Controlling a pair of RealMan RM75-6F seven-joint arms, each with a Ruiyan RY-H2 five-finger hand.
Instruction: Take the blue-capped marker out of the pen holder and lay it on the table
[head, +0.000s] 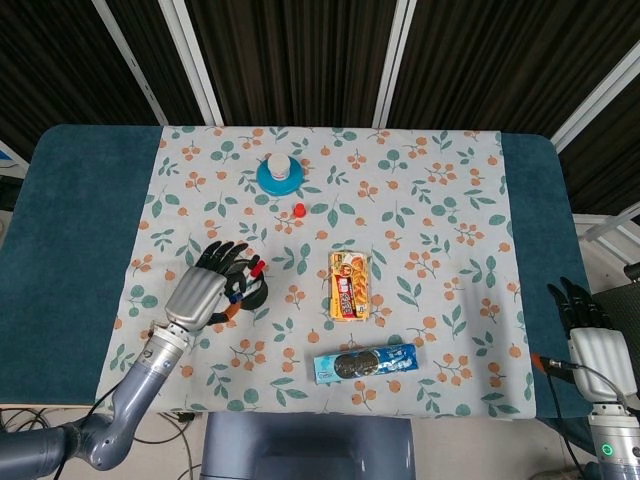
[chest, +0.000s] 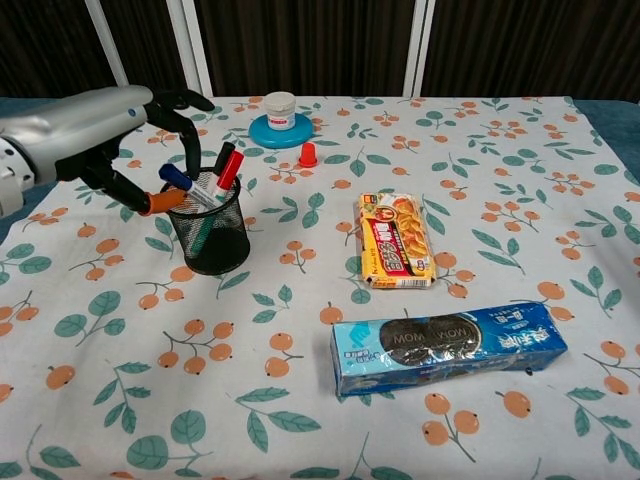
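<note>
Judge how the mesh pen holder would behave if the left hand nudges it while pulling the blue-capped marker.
The holder looks like thin wire mesh, so probably light. It is tall and narrow with markers leaning out the top, so it may tip. On the cloth it would likely drag rather than slide.

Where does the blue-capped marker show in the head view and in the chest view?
Head view: blue-capped marker barely visible, lower left, under the left hand, in the pen holder.
Chest view: blue cap upper left, raised above the holder's rim.
Shared landmark: red-capped marker in the same holder.
</note>
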